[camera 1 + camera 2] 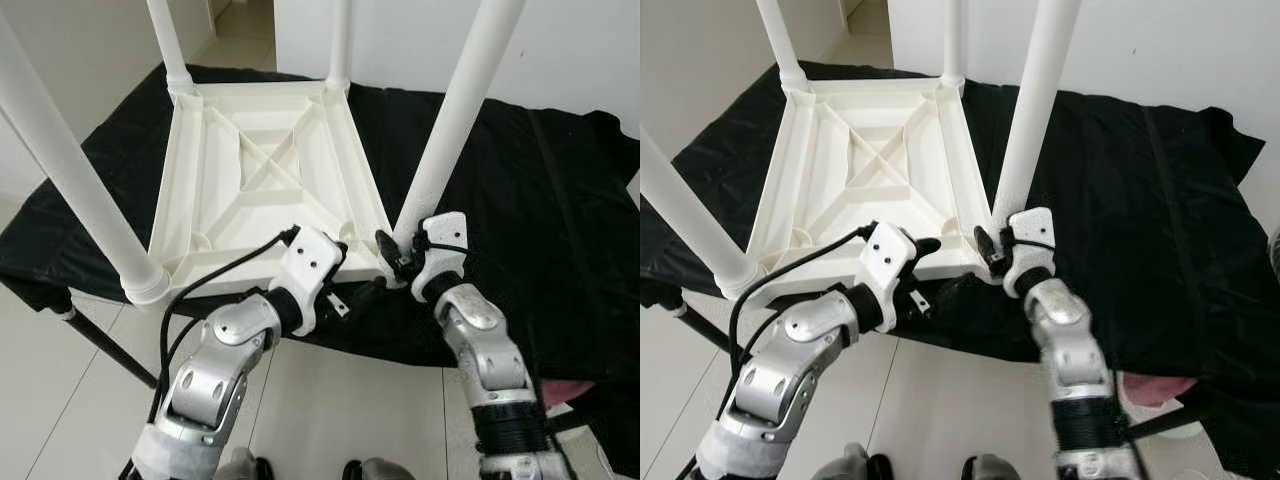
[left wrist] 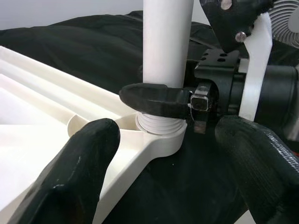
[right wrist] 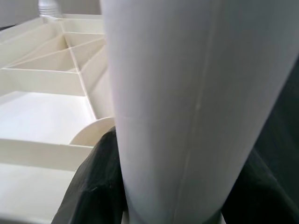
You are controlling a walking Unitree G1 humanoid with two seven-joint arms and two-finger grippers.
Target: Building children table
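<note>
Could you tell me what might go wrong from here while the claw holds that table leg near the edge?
1. In the left wrist view screw threads show at the base of the leg, so it seems not fully seated; it could tilt or cross-thread if the right claw turns it.
2. The upturned tabletop lies at the near edge of the black cloth; a push from the open left claw could slide it off.

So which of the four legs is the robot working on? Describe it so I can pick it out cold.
An upturned white tabletop lies on a black cloth, a leg at each corner. It is the leg at the near corner on the robot's right. Unlike the other three, it has the right gripper clamped around its base.
</note>
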